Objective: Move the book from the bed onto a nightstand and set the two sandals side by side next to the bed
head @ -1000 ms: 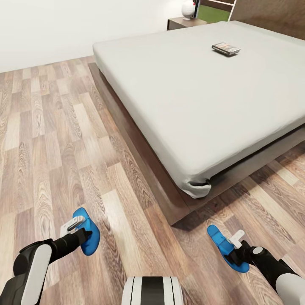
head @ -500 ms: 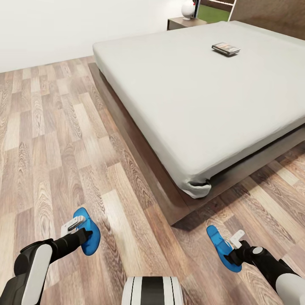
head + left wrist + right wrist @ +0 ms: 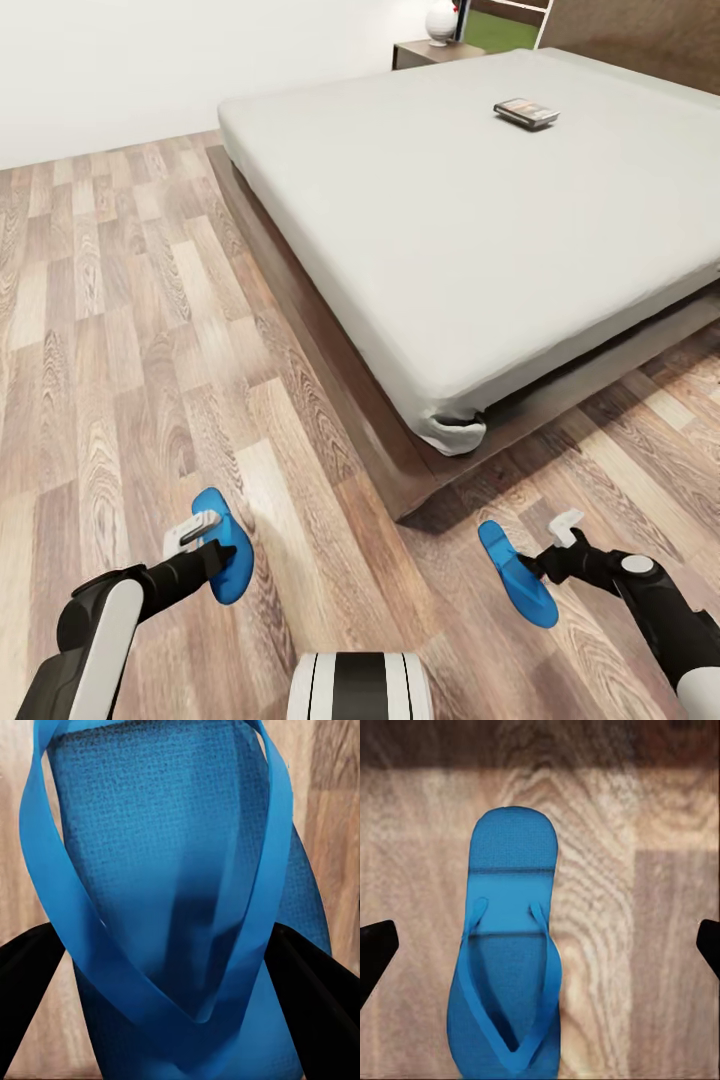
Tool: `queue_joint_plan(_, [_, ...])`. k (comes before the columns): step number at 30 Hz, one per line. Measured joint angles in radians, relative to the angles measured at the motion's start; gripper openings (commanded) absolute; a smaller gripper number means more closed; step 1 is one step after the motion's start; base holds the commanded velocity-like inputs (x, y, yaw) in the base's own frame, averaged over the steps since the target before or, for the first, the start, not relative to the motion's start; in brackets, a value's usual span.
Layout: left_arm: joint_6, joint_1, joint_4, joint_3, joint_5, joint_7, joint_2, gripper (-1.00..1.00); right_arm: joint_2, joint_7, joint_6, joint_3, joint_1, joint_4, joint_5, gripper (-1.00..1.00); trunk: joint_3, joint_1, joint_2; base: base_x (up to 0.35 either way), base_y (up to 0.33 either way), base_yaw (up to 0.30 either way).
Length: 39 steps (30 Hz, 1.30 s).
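The left gripper [image 3: 205,535] holds the left sandal [image 3: 228,556] above the floor [image 3: 120,330]; in the left wrist view its dark fingers [image 3: 311,1001] press in on the outer sides of the two straps, just behind the point where the two straps [image 3: 45,870] meet. The sandal is judged light, thin and flexible, with a textured foam-like sole that should not slip; a grip across both straps near the strap junction is judged safer than a grip on a strap alone, which would probably let the sandal swing. The right sandal [image 3: 516,573] lies flat on the floor near the foot corner of the bed [image 3: 450,230], strap side up. The right gripper [image 3: 555,545] stands just beside it with jaws spread wide and holding nothing; in the right wrist view both fingertips [image 3: 375,949] stand well clear of the sandal [image 3: 508,960]. The two sandals are well apart, not yet side by side. The floor is smooth wood plank, level and judged stable for set-down. The book [image 3: 526,113] lies flat on the mattress near the far side. The nightstand [image 3: 435,52] stands at the far corner against the white wall [image 3: 150,70].
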Motion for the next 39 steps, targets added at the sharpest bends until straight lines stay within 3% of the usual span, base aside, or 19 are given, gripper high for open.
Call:
queue_joint_plan(3, [-0.011, -0.003, 0.016, -0.017, 0.017, 0.009, 0.017, -1.00, 0.016, -0.001, 0.014, -0.017, 0.017, -0.016, 0.005, 1.00, 0.000, 0.000, 0.000, 0.000, 0.000, 0.000])
queue_joint_plan(7, [-0.011, -0.002, 0.039, -0.026, 0.037, 0.008, 0.025, -1.00, 0.016, -0.001, 0.014, -0.018, 0.019, -0.018, 0.005, 1.00, 0.000, 0.000, 0.000, 0.000, 0.000, 0.000])
queue_joint_plan(20, [-0.005, 0.004, 0.053, -0.020, 0.027, 0.007, 0.026, -1.00, 0.015, -0.001, 0.010, -0.014, 0.016, -0.012, 0.005, 1.00, 0.000, 0.000, 0.000, -0.011, 0.000, 0.000])
queue_joint_plan(25, [0.012, 0.032, 0.025, 0.003, 0.007, -0.002, 0.050, -1.00, 0.011, -0.001, 0.038, -0.001, 0.007, -0.012, -0.002, 1.00, 0.000, 0.000, 0.000, -0.229, 0.000, 0.000])
queue_joint_plan(33, [0.016, 0.043, 0.010, 0.005, 0.005, -0.005, 0.054, -1.00, 0.010, -0.002, 0.062, 0.002, 0.006, -0.013, -0.006, 1.00, 0.000, 0.000, 0.000, -0.276, 0.000, -0.053])
queue_joint_plan(35, [0.016, 0.043, 0.010, -0.006, 0.011, -0.010, 0.046, -1.00, 0.009, -0.002, 0.063, 0.002, 0.005, -0.014, -0.008, 1.00, 0.000, 0.000, 0.000, -0.028, 0.000, -0.249])
queue_joint_plan(36, [0.019, 0.035, 0.012, -0.044, -0.031, 0.001, -0.003, -1.00, 0.008, -0.002, 0.064, -0.002, 0.005, -0.015, -0.010, 1.00, 0.000, 0.000, 0.000, -0.008, 0.000, -0.262])
queue_joint_plan(37, [0.011, 0.034, 0.013, -0.079, 0.043, 0.003, -0.014, -1.00, 0.008, -0.003, 0.064, -0.005, 0.005, -0.015, -0.010, 1.00, 0.000, 0.000, 0.000, -0.003, 0.000, -0.265])
queue_joint_plan(38, [0.015, 0.026, 0.015, -0.118, 0.010, 0.006, -0.033, -1.00, 0.008, -0.003, 0.065, -0.011, 0.005, -0.015, -0.010, 1.00, 0.000, 0.000, 0.000, -0.003, 0.000, -0.265])
queue_joint_plan(39, [0.015, 0.025, 0.015, -0.128, 0.012, 0.008, -0.036, -1.00, 0.008, -0.003, 0.065, -0.012, 0.005, -0.015, -0.011, 1.00, 0.000, 0.000, 0.000, -0.001, 0.000, -0.266])
